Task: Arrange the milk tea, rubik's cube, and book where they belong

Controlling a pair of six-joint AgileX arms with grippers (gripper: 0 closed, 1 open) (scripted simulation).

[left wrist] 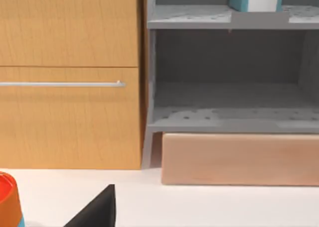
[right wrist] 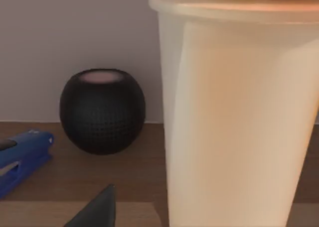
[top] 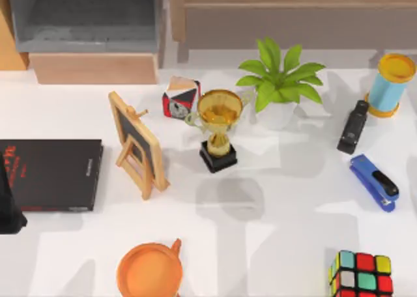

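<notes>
Your right claw has the milk tea [right wrist: 234, 112] looming right before it; whether it's gripping, I can't tell. Keep the cup upright and move slowly. The rubik's cube [top: 362, 275] waits at the worktop's front right.

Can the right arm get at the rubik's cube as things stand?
Probably yes. The rubik's cube sits alone on the table's right front edge, nothing crowding or covering it; the blue stapler lies well apart. The right wrist view faces the milk tea though.
</notes>
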